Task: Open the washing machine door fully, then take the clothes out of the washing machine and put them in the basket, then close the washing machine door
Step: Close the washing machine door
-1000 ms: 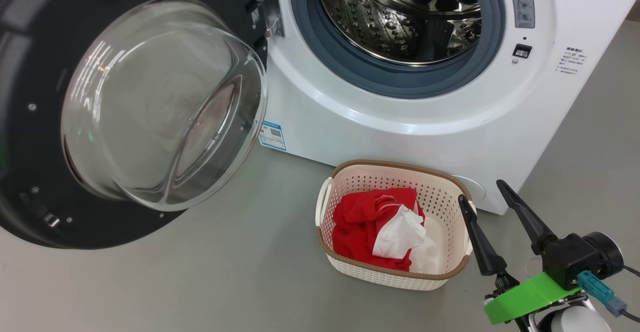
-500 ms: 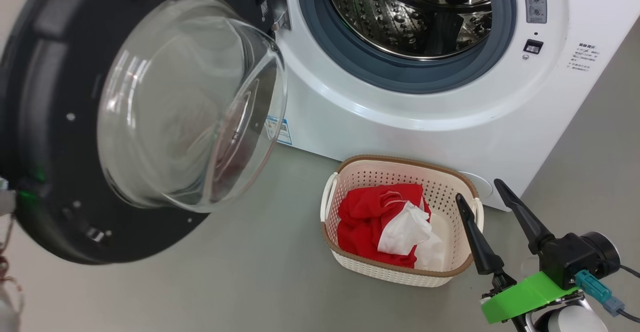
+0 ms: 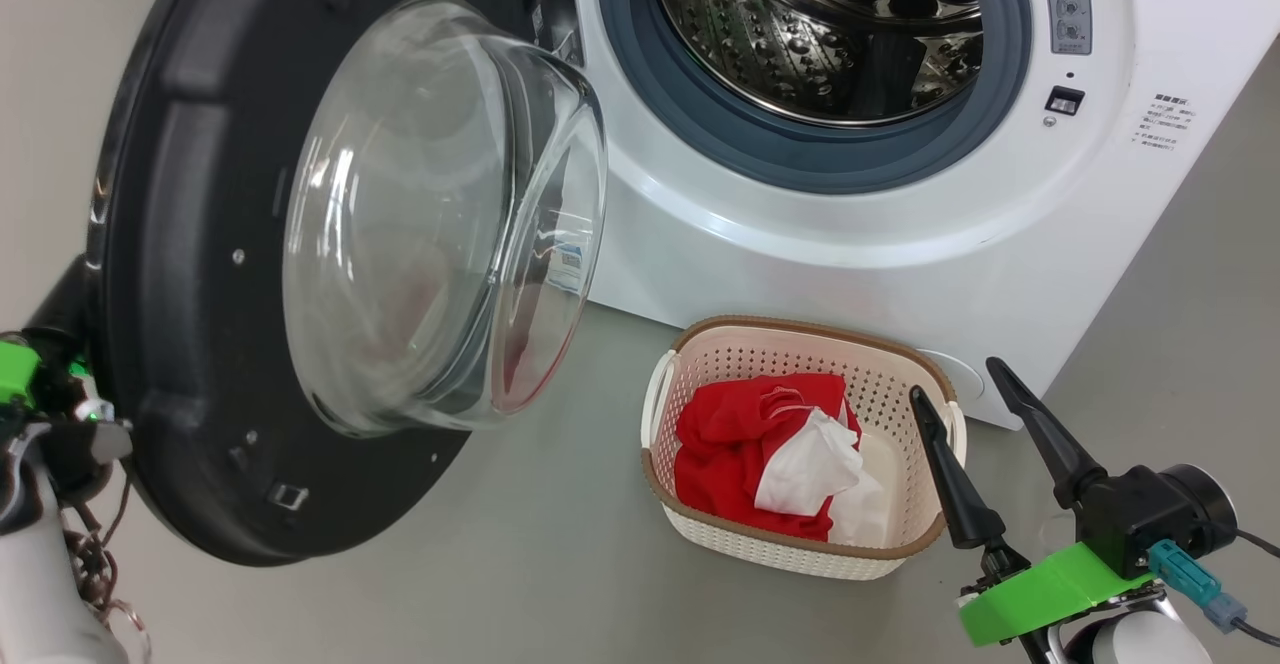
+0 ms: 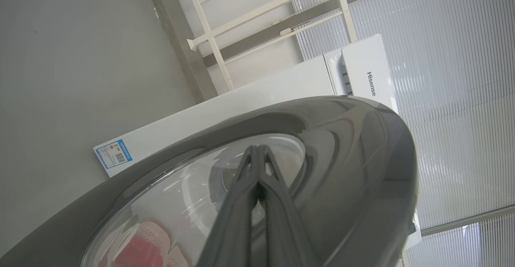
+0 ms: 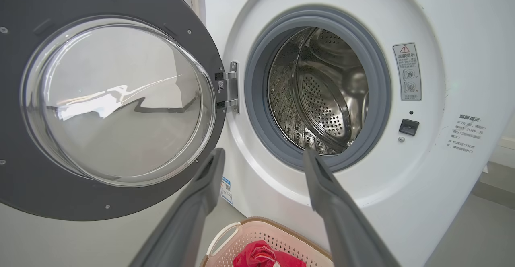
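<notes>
Presently, the closing step appears to be in hand: the washing machine door (image 3: 180, 274) stands partly swung out from the washing machine (image 3: 850, 274), and the left gripper (image 4: 257, 150) sits behind the door's outer face. Its two fingers are pressed together with nothing between them. In the left wrist view the glossy rim and glass bowl lie directly ahead of the tips; whether they touch the surface cannot be told. The coming push turns on this relation: the door lies between the left fingers and the machine's opening, and its hinge (image 5: 231, 86) runs upright at the edge farthest from those fingers, so a push straight ahead should swing the door shut. The left arm is the nearer one. The right gripper (image 3: 954, 379) hangs spread wide and empty, well apart from the door. The basket (image 3: 800, 329) rests on the floor (image 3: 560, 564) just ahead of the right fingers, toward their left. It holds the clothes (image 3: 730, 444), red with a white part, bunched at the side away from those fingers. The drum (image 3: 800, 34), ringed by its gasket (image 3: 700, 134), shows no garment in its visible part.
</notes>
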Controlling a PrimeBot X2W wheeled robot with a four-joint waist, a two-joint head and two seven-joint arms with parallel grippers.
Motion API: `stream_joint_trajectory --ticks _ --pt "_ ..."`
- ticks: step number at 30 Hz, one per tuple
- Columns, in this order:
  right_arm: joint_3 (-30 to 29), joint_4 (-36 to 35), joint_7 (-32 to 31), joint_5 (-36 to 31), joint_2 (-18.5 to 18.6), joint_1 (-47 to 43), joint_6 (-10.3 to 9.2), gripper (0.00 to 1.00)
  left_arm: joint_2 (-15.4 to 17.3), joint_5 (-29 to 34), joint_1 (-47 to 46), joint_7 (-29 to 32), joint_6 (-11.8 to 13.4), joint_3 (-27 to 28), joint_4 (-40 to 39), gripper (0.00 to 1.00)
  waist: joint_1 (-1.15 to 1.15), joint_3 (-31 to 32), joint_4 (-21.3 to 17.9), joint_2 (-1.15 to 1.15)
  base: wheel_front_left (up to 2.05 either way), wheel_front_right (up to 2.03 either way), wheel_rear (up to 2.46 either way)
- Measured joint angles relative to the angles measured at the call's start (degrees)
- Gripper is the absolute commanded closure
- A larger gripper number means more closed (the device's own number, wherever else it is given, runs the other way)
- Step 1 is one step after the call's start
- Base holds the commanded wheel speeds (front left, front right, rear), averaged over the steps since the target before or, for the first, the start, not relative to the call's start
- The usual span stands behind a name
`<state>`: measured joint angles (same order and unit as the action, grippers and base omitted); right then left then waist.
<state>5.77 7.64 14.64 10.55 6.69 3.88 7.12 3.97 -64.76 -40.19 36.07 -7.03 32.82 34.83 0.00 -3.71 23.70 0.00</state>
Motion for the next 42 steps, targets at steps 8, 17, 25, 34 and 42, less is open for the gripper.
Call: stream_joint_trajectory --ticks 8,17,25,34,42 --pt "-0.1 0.0 0.0 0.0 -0.5 0.0 0.0 0.0 -1.9 -2.3 6.0 2.4 3.0 -3.0 -11.3 1.0 0.0 0.2 -0.6 0.0 0.0 0.0 0.0" --pt "-0.1 0.2 0.0 0.0 -0.9 -0.1 0.0 0.0 -2.0 -9.3 12.7 0.6 6.6 -10.9 -20.7 1.0 0.0 0.7 -1.3 0.0 0.0 0.0 0.0" --pt "-0.1 0.1 0.0 0.0 -1.0 -0.1 0.0 0.0 -2.1 -14.1 19.0 -2.6 9.1 -19.3 -28.6 1.0 0.0 0.6 -2.2 0.0 0.0 0.0 0.0" --pt "-0.2 0.1 0.0 0.0 -1.2 -0.1 0.0 0.0 -1.9 -16.8 22.2 -5.4 10.7 -24.1 -33.1 1.0 0.0 0.3 -3.8 0.0 0.0 0.0 0.0" --pt "-0.2 0.1 0.0 0.0 -1.2 -0.1 0.0 0.0 -1.7 -18.8 23.5 -6.4 10.7 -27.6 -35.5 1.0 0.0 0.1 -6.0 0.0 0.0 0.0 0.0"
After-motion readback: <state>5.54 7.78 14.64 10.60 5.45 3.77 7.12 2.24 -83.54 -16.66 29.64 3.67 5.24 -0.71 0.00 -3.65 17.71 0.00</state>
